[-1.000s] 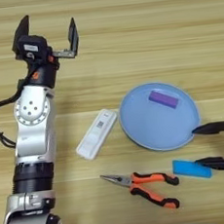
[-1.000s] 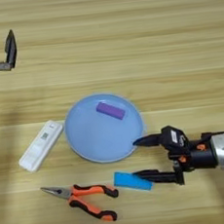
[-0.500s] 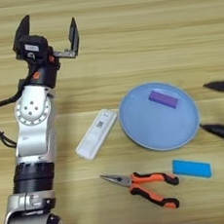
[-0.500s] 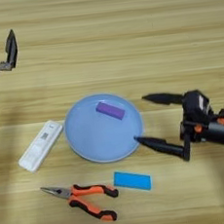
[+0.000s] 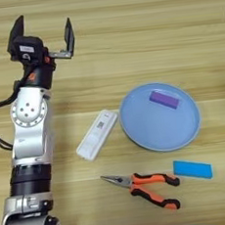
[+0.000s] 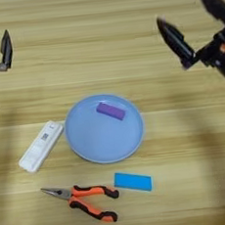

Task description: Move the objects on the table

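Right now nothing is being held. The left gripper (image 5: 43, 34) is up at the far left of the bench (image 5: 141, 37), at the top of its silver arm, and its two black jaws stand wide apart with only air between them. The right gripper (image 6: 195, 24) is up at the far right, well away from all the things. Its jaws are apart too, and empty. It looks blurred, so I think it is on the move.

All the things lie flat on the bench, so they cannot roll or tip. A round blue plate (image 5: 185, 134) sits in the middle. It is smooth, with a low raised rim. A small purple block (image 5: 164, 99) lies inside it, near the far side. I guess the plate is where things are meant to go, but the task does not say.

The white bar (image 5: 97, 134) lies just left of the plate, slanted, not touching it. It is long, flat and smooth, with a small dark label on top.

The pliers (image 5: 144, 189) lie near the front, below the plate. Their thin metal nose points left, and the orange and black handles look soft and grippy.

The blue block (image 5: 192, 169) lies just right of the pliers. It is thin and flat with square corners, so it may be hard to pinch.
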Robot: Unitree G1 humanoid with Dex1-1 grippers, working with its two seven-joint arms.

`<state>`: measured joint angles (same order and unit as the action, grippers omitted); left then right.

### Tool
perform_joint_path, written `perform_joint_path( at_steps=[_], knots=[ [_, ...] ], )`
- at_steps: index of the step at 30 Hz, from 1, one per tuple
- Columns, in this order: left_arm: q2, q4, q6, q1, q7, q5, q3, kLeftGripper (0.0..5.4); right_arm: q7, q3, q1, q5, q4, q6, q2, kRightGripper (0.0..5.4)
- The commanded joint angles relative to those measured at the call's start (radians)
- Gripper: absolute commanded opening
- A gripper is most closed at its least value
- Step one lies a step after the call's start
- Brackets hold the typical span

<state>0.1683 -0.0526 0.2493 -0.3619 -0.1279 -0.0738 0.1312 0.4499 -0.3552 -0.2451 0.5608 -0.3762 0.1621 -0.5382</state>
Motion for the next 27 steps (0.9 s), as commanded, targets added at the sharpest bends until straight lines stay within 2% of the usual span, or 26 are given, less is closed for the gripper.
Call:
perform_joint_path(
  at_steps=[1, 5, 9, 14, 17, 21, 24, 27],
  knots=[
    [0.007, 0.007, 0.015, 0.021, 0.008, 0.006, 0.006, 5.40, -0.110, 0.007, -0.004, -0.146, -0.011, -0.080, 0.047, 5.40],
    [0.007, 0.001, 0.016, 0.034, 0.008, -0.008, 0.016, 5.40, -0.183, 0.016, 0.027, -0.224, 0.012, -0.136, 0.112, 5.40],
    [0.002, -0.019, 0.027, 0.045, 0.015, -0.017, 0.027, 5.40, -0.214, 0.045, 0.069, -0.302, 0.091, -0.214, 0.168, 5.40],
    [-0.011, -0.053, 0.076, 0.076, 0.032, 0.001, 0.026, 5.40, -0.280, 0.067, 0.089, -0.373, 0.226, -0.311, 0.252, 5.40],
    [-0.024, -0.118, 0.098, 0.080, 0.033, -0.032, 0.043, 5.40, -0.308, 0.069, 0.085, -0.415, 0.366, -0.421, 0.285, 5.40],
    [-0.033, -0.235, 0.143, 0.076, 0.044, -0.033, 0.062, 5.40, -0.319, 0.062, 0.063, -0.413, 0.519, -0.544, 0.315, 5.40],
    [-0.041, -0.270, 0.185, 0.094, 0.046, -0.013, 0.052, 5.40, -0.316, 0.066, 0.046, -0.419, 0.610, -0.628, 0.322, 5.40],
    [-0.045, -0.304, 0.204, 0.107, 0.041, -0.006, 0.043, 5.40, -0.307, 0.066, 0.025, -0.403, 0.691, -0.676, 0.329, 5.40]
  ],
)
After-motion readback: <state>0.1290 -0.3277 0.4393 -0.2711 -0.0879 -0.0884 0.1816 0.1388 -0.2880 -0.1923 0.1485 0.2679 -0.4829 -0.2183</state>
